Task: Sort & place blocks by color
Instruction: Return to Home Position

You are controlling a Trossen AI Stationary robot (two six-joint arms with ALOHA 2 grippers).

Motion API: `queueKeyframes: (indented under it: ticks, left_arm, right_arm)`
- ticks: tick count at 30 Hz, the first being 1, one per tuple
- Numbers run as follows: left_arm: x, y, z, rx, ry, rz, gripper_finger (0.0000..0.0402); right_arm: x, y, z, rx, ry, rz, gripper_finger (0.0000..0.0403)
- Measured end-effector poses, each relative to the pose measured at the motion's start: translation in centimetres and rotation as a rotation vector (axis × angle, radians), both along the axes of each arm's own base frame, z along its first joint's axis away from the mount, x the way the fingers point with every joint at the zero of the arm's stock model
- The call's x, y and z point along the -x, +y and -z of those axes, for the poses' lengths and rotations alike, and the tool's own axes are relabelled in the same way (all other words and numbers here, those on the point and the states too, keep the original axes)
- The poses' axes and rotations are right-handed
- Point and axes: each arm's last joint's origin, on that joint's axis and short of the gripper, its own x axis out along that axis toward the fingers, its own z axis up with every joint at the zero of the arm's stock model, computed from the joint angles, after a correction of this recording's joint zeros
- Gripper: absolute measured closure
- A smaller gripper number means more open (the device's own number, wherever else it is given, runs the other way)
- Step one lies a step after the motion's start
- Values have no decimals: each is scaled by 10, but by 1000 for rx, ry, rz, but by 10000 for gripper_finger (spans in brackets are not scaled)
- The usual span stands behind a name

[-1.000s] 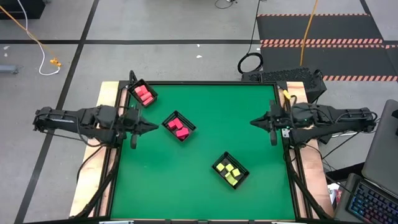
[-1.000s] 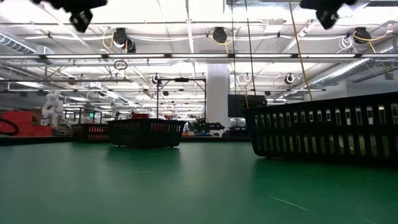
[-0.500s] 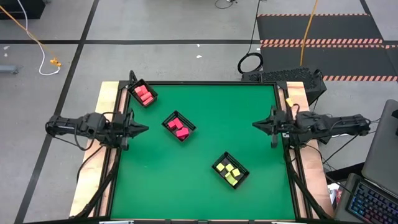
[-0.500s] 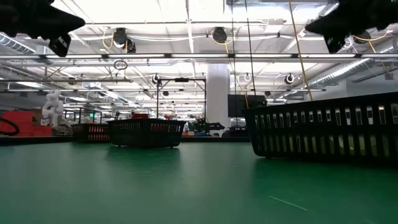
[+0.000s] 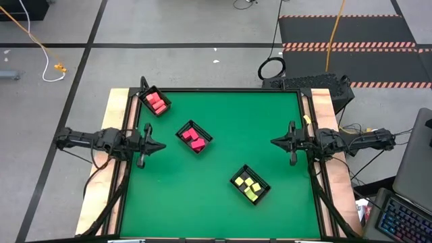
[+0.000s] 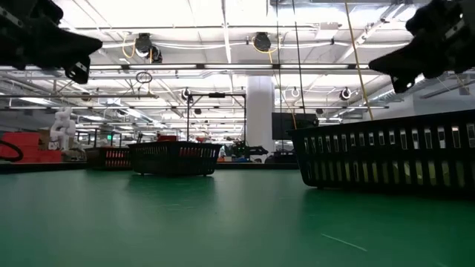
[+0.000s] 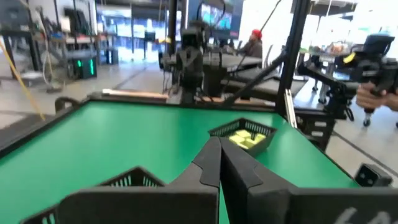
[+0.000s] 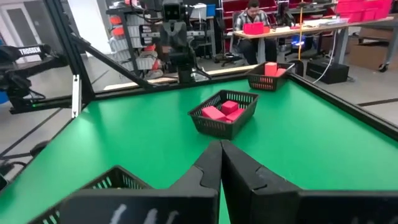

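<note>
Several red blocks lie in a black tray (image 5: 155, 101) at the table's far left corner, and more red blocks lie in a second tray (image 5: 194, 136) left of centre, which also shows in the right wrist view (image 8: 224, 112). Several yellow blocks lie in a third tray (image 5: 250, 184) at the near right, seen too in the left wrist view (image 7: 244, 134). My left gripper (image 5: 162, 146) is shut and empty at the table's left edge, above the surface. My right gripper (image 5: 273, 142) is shut and empty at the right edge.
The green table top (image 5: 223, 162) has a raised dark rim and wooden side strips. A laptop (image 5: 412, 202) sits off the table at the right. People sit or stand in the room beyond the table (image 8: 252, 15).
Both arms have come lower. The left gripper has moved slightly toward the near edge. Both grippers stay shut. The trays and blocks have kept still.
</note>
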Motion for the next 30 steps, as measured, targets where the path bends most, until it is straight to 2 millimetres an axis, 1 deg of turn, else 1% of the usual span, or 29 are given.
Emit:
queueKeyframes:
  ticks: [3, 5, 8, 12, 17, 24, 28, 30]
  left_arm:
    - [-5, 0, 16, -16, -18, -5, 401]
    - [-6, 0, 18, -22, -17, 2, 401]
    - [-6, 2, 19, -41, -11, -11, 401]
    - [-7, 7, 19, -56, -9, -44, 401]
    - [-7, 12, 20, -44, 6, -46, 401]
    - [-7, 16, 20, -64, 6, -73, 401]
    - [-9, 16, 22, -71, 25, -68, 401]
    - [-10, 16, 23, -75, 45, -62, 401]
  right_arm:
    - [2, -1, 12, -5, -9, 4, 403]
    - [3, -1, 19, -7, -14, 3, 403]
    - [4, 0, 23, -15, -51, -36, 403]
    - [4, -2, 23, -14, -61, -56, 403]
    - [4, -7, 24, 10, -51, -21, 403]
    - [3, -10, 25, 15, -38, -52, 403]
    - [2, -10, 21, 26, -89, -64, 403]
    - [1, -11, 22, 32, -69, -61, 403]
